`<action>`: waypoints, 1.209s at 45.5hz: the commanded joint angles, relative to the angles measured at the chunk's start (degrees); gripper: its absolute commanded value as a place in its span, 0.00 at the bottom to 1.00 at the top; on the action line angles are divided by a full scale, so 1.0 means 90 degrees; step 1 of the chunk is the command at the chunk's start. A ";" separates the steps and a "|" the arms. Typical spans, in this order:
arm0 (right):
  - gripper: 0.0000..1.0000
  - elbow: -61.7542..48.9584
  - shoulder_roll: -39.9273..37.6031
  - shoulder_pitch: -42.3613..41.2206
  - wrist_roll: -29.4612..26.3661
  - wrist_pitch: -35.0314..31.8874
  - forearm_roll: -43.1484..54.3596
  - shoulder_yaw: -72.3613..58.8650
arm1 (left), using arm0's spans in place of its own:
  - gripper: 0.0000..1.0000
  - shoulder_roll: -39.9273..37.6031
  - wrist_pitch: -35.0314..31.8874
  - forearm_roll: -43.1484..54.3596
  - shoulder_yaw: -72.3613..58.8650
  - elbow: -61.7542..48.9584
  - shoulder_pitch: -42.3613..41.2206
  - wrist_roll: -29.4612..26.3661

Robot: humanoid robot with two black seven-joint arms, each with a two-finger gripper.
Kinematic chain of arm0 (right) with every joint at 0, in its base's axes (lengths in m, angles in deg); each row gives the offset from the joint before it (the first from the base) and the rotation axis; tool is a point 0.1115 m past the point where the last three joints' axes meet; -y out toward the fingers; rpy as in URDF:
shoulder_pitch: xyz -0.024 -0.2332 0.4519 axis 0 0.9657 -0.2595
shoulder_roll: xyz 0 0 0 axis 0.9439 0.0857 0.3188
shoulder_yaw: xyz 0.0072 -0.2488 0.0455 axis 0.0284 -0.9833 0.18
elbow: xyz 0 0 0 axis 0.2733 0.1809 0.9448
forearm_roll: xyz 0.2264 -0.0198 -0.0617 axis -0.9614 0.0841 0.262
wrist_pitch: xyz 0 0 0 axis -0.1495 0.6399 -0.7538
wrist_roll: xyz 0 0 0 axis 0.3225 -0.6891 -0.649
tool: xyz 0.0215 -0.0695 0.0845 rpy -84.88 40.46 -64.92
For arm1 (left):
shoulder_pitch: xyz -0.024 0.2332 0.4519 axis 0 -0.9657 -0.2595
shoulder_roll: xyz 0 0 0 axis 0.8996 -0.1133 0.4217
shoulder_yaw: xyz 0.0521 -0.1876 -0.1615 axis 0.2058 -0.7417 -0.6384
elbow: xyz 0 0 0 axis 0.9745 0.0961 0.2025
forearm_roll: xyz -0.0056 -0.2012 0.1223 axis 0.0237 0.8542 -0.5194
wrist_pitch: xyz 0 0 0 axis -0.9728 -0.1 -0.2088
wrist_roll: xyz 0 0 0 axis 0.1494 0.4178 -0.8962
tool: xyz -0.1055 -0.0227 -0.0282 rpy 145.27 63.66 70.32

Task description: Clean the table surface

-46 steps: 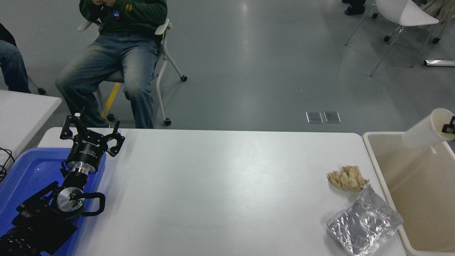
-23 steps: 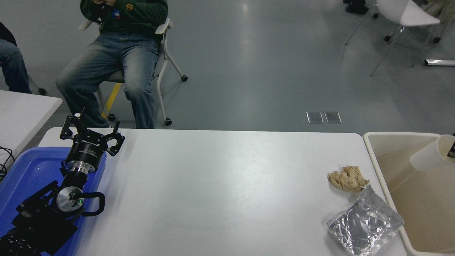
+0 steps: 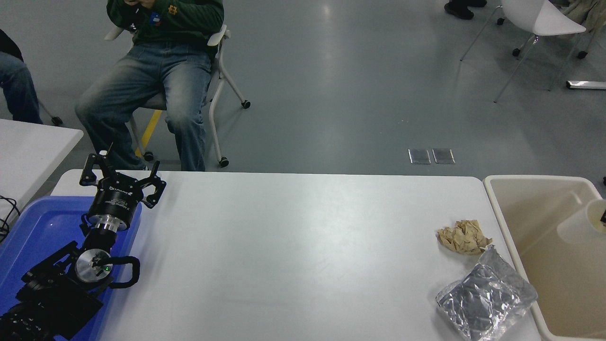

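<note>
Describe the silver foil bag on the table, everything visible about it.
The silver foil bag is a crinkled, shiny metallic pouch, lying flat and skewed on the table surface near its front right corner. It looks flattened, probably empty, though its contents cannot be seen. Its right corner reaches the rim of the beige bin. Its upper edge lies just below the crumpled brown paper; whether they touch is unclear. No hand touches it.

On your left you have a blue tray (image 3: 33, 227). To your right, a crumpled brown paper wad (image 3: 463, 237) lies just beside a silver foil bag (image 3: 485, 296). Past them stands a beige bin (image 3: 516, 227) with a white paper cup (image 3: 580, 221) tilted over it. Beyond, 2 seated people occupy chairs.
</note>
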 commanded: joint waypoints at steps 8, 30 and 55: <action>0.00 -0.0868 0.0575 0.0337 0.0135 0.0048 -0.0003 -0.0054 | 1.00 0.0000 0.0000 0.0001 0.0000 0.0000 0.0000 0.0000; 0.15 -0.1268 0.0995 0.0385 0.0037 0.0331 0.0007 -0.0171 | 1.00 0.0000 0.0000 0.0001 0.0000 0.0000 0.0000 0.0000; 1.00 -0.1317 0.0985 0.0317 0.0066 0.0370 -0.0003 -0.0289 | 1.00 0.0000 0.0000 0.0001 0.0000 0.0000 0.0000 0.0000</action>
